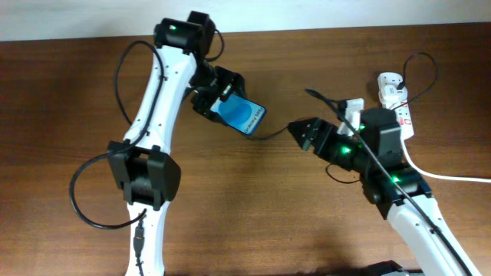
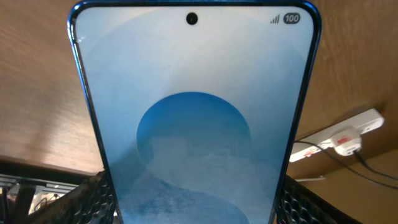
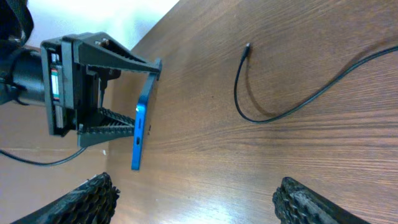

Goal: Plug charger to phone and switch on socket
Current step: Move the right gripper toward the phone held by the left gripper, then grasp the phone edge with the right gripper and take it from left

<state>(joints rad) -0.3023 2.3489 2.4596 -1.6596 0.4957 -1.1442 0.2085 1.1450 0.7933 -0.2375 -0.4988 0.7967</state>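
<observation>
The phone (image 1: 244, 115), blue screen lit, is held off the table by my left gripper (image 1: 222, 98), which is shut on its lower sides. It fills the left wrist view (image 2: 193, 112) and shows edge-on in the right wrist view (image 3: 139, 127). The charger (image 1: 272, 134), a thin black cable, lies loose on the table; in the right wrist view (image 3: 239, 102) its plug tip rests apart from the phone. My right gripper (image 1: 303, 134) is open and empty (image 3: 196, 205), just right of the phone and above the cable. The socket (image 1: 397, 98) lies at the far right and shows in the left wrist view (image 2: 339, 132).
A thick white cord (image 1: 453, 176) runs from the socket off the right edge. A white plug (image 2: 347, 144) with a dark lead sits in the strip. The table's back edge (image 1: 322, 29) meets a pale wall. Black arm cables loop at the left (image 1: 80, 195).
</observation>
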